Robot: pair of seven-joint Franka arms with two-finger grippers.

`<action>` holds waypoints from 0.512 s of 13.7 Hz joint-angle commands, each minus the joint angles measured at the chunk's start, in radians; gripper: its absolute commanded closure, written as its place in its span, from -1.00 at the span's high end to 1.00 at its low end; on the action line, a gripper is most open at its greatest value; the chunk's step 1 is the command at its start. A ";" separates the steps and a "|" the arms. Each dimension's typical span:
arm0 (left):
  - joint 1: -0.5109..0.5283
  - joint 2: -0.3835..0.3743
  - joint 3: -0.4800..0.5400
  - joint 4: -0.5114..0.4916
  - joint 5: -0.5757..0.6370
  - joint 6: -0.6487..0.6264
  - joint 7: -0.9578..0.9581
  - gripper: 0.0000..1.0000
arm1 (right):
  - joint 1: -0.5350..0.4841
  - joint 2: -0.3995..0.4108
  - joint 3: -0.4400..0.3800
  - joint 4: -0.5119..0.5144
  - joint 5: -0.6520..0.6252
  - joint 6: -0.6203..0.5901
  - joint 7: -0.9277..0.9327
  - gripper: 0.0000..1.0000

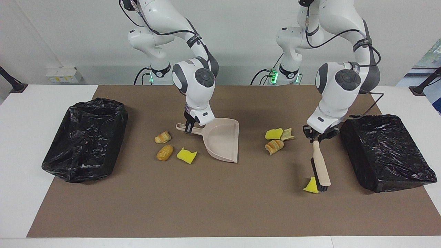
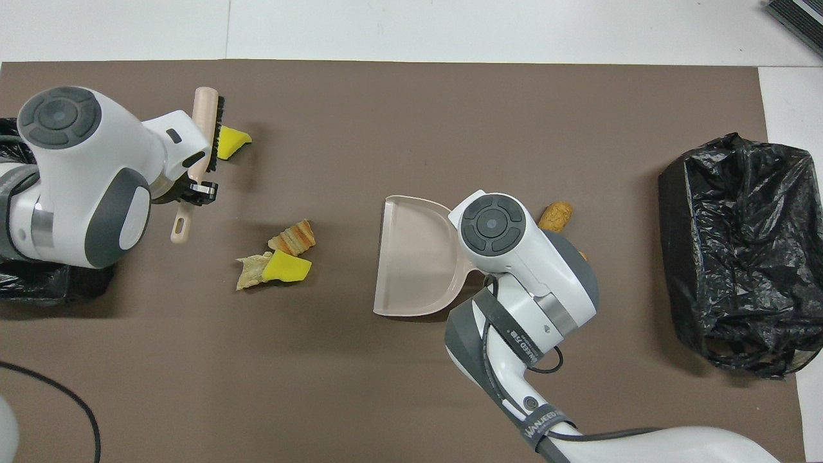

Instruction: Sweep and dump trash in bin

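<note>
My left gripper is shut on the handle of the beige brush. The brush's black bristles hover above a lone yellow sponge scrap. My right gripper is shut on the handle of the beige dustpan, which rests on the mat. Trash between the tools: a yellow sponge, a pale scrap and a pastry. Beside the dustpan's handle lie a pastry, a bread piece and a yellow sponge.
A black-bagged bin stands at the right arm's end of the brown mat. A second black-bagged bin stands at the left arm's end, close beside the brush.
</note>
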 commanded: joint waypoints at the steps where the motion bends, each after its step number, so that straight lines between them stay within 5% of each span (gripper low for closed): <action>1: 0.052 0.130 -0.012 0.141 0.047 0.000 0.041 -1.00 | 0.026 -0.004 0.007 -0.019 -0.014 0.033 -0.018 -1.00; 3: 0.091 0.178 -0.012 0.198 0.081 0.009 0.112 -1.00 | 0.073 0.008 0.007 -0.015 -0.019 0.025 -0.017 -1.00; 7: 0.107 0.161 -0.012 0.152 0.072 0.043 0.358 -1.00 | 0.091 0.010 0.007 -0.013 -0.019 0.002 -0.017 -1.00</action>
